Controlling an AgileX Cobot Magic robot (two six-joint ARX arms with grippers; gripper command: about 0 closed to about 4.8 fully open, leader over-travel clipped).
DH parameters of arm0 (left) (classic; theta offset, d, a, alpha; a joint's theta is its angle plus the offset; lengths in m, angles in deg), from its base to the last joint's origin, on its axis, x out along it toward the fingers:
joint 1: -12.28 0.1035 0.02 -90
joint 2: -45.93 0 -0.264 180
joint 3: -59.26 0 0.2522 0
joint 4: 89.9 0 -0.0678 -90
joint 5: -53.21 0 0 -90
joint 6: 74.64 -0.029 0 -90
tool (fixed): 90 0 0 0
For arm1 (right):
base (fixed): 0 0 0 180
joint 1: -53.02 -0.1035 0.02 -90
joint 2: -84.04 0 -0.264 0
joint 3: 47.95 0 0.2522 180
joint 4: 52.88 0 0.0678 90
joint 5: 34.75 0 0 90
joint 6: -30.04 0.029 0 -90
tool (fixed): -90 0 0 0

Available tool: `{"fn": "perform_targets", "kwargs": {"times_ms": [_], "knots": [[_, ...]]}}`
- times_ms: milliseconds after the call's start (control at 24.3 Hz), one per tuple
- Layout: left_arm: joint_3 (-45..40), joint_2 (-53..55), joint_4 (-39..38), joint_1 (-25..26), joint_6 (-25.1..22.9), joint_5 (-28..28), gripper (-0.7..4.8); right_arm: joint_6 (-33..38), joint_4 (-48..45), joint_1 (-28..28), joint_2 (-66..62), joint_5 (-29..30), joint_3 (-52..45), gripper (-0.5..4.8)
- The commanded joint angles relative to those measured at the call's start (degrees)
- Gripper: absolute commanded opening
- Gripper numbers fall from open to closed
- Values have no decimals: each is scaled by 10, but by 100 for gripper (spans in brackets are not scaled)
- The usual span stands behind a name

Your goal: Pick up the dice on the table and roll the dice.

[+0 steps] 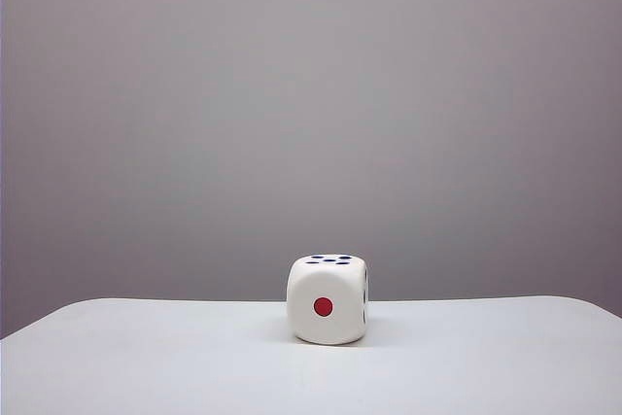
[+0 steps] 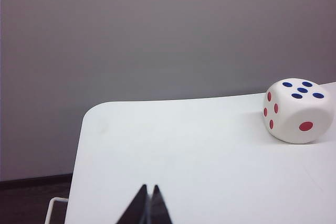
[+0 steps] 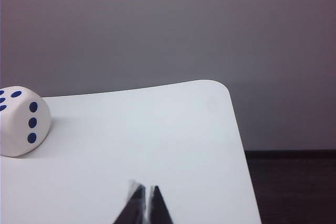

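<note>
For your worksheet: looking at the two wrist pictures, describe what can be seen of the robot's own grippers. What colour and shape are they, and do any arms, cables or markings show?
Only fingertips show. The left gripper appears as two dark, near-black fingers tapering to sharp points, like a narrow wedge. The right gripper looks the same, with a pale glint along one finger's edge. No cables, markings or arm links are visible, and the exterior view shows neither arm.

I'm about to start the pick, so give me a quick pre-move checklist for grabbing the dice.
1. Dice resting flat on the table: ok.
2. Nothing around the dice blocking approach: ok.
3. Left gripper open for a grasp: not ok, shut.
4. Right gripper open for a grasp: not ok, shut.
5. Both grippers apart from the dice: ok.
6. Five pips up, red one facing the exterior camera: ok.
</note>
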Motion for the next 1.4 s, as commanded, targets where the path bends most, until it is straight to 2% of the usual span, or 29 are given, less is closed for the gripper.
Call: {"fn": "perform_targets", "kwargs": {"times_ms": [41, 164, 247, 288, 411, 493, 576, 781, 863, 905, 1028, 1069, 1192, 1316, 1357, 1398], "knots": [[1, 0, 8, 0, 2, -2, -5, 3, -9, 0, 0, -3, -4, 12], [1, 0, 8, 0, 2, -2, -5, 3, -9, 0, 0, -3, -4, 12], [1, 0, 8, 0, 20, -2, -5, 9, -8, 0, 0, 0, -4, 12], [2, 0, 12, 0, 60, 0, -5, 23, -11, 0, 0, 16, -4, 12], [28, 0, 15, 0, 114, 16, -5, 94, -48, 0, 0, 40, -3, -7], [79, 0, 16, 2, 111, -2, -5, 152, -88, 0, -1, 38, -2, -6], [111, 6, 13, 2, 109, -15, -5, 168, -108, 0, -2, 34, -1, -6], [227, 152, -20, 2, 54, -15, -5, 165, -104, 0, -42, -12, 75, -7], [274, 234, -19, 2, 28, -9, -5, 150, -114, 0, -94, -31, 121, -7], [307, 298, -19, 2, -5, -4, -5, 138, -122, 1, -139, -37, 149, -6], [360, 410, -21, 2, -60, 13, -5, 110, -122, 1, -254, -23, 219, -6], [392, 475, -27, 3, -68, 31, -5, 84, -120, 1, -327, 8, 263, -6], [436, 559, -31, 3, -73, 78, -5, 50, -120, 1, -476, 61, 363, -6], [468, 622, -31, 5, -73, 177, -5, 44, -104, 2, -648, 137, 492, -5], [471, 627, -31, 7, -73, 190, -5, 44, -95, 1, -681, 151, 518, -3], [482, 647, -32, 13, -78, 225, -5, 45, -81, 0, -767, 196, 584, 5]]}}
